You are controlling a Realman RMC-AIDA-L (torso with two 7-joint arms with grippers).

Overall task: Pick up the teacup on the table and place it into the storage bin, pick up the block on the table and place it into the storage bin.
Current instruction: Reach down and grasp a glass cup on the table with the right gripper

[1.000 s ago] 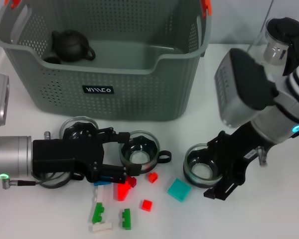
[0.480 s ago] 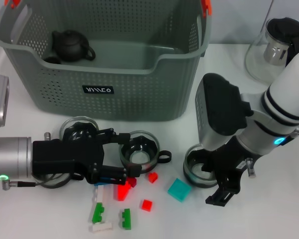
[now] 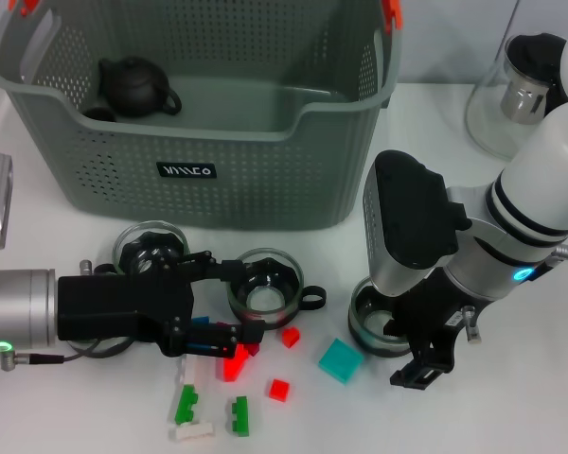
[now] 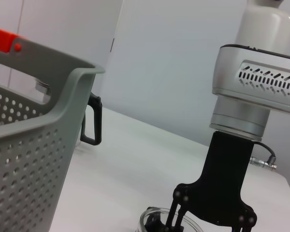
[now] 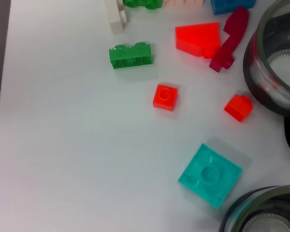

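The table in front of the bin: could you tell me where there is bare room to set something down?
Bare table lies right of the teal block, beyond the right gripper, and near the front edge beside the green bricks. Crowded: the strip before the storage bin, with glass cups, loose blocks and the left gripper.

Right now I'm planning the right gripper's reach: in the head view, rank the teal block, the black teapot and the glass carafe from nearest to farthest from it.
1. Teal block, on the table just to the left of the right gripper.
2. Glass carafe, at the table's far right corner.
3. Black teapot, inside the storage bin, far left corner.
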